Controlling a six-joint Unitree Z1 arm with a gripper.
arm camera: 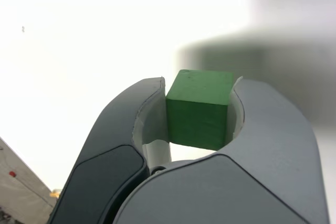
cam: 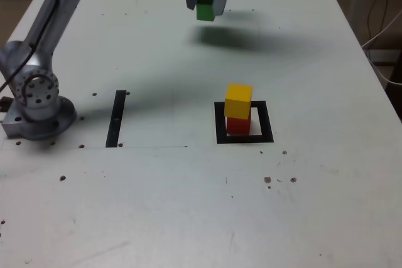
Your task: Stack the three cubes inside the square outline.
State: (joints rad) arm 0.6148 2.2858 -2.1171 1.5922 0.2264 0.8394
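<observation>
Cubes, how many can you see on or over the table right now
3. The red cube sits inside the square outline, the yellow cube is stacked on it, and the green cube is clamped in the gripper above the table's far side. None appear hidden.

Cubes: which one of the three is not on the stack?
The green cube, held in the gripper above the table; yellow sits on red.

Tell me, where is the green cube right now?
The green cube is gripped in the tool, lifted above the table near the exterior view's top centre, well behind the yellow cube stacked on red.
</observation>
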